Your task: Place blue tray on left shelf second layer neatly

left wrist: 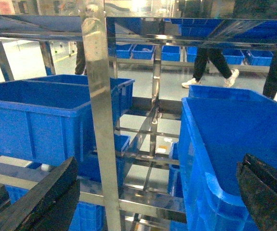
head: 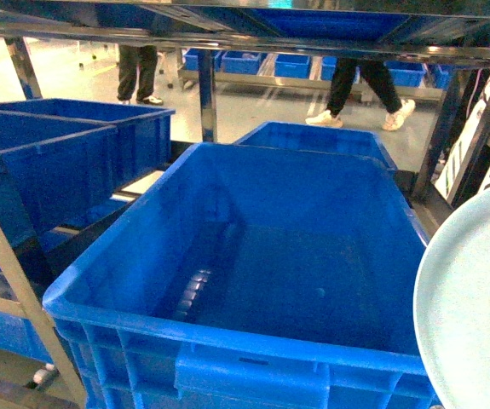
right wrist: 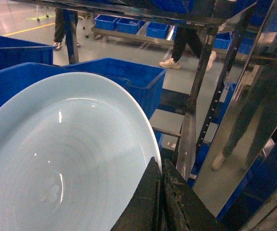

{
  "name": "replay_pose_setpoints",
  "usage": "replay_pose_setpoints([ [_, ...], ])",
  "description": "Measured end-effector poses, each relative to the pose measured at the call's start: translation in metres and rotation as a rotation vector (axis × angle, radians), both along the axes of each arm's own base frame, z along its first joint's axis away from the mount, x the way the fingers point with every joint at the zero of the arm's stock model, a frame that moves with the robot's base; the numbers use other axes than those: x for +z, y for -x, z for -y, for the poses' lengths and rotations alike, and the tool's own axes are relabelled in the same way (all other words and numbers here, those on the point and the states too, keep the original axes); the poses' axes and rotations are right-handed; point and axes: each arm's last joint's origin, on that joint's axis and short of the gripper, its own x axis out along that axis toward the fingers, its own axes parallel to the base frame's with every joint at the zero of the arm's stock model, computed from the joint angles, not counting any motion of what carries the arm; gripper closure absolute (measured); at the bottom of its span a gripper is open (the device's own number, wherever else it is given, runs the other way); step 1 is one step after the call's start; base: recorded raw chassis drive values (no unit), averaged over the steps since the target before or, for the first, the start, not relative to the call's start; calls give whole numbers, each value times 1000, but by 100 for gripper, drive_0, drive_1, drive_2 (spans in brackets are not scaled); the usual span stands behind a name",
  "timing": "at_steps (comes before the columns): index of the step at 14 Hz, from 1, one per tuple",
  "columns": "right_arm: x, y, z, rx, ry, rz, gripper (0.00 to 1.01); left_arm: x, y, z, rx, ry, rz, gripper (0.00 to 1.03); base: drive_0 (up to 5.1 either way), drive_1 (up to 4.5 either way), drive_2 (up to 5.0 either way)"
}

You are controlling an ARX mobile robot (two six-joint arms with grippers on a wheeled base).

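At right jaws: blue tray (right wrist: 56, 149) pale, glossy, round, rim pinched.

I see the blue tray (right wrist: 56, 154) pale, glossy, round, tilted up at my right (rim pinched), beside the shelf's steel upright (right wrist: 189, 139).
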Motion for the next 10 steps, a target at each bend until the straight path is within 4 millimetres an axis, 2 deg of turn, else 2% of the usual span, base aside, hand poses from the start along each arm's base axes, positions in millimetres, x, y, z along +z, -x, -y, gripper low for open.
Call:
replay_pose_setpoints([
  [10, 0, 0, 0, 0, 0, 0, 99, 0, 0, 0, 0, 0, 0, 5, 0, 0, 0],
])
